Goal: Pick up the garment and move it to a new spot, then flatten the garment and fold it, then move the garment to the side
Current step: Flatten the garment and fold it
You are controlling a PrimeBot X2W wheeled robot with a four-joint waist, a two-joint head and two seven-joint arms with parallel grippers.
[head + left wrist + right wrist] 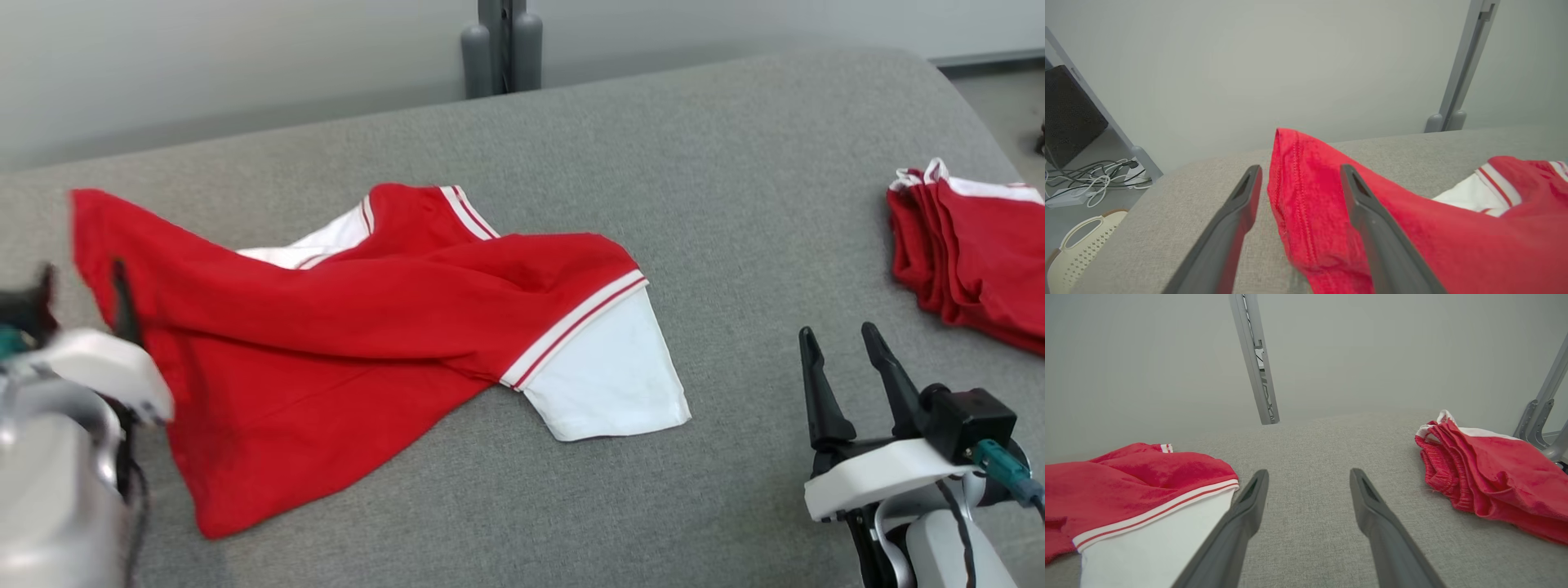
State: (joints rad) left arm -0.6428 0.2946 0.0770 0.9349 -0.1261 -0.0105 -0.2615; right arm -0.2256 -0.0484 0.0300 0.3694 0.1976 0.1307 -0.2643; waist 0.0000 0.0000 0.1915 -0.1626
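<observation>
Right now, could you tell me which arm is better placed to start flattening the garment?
Left, I think. The left gripper is open with a red hem corner of the garment between its fingers. The right gripper is open over bare table, apart from the white sleeve.

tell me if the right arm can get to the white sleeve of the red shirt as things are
Probably yes. The right gripper stands open beside the white sleeve, with bare grey fabric surface between them; the folded red garments lie on its other side, out of the way.
</observation>
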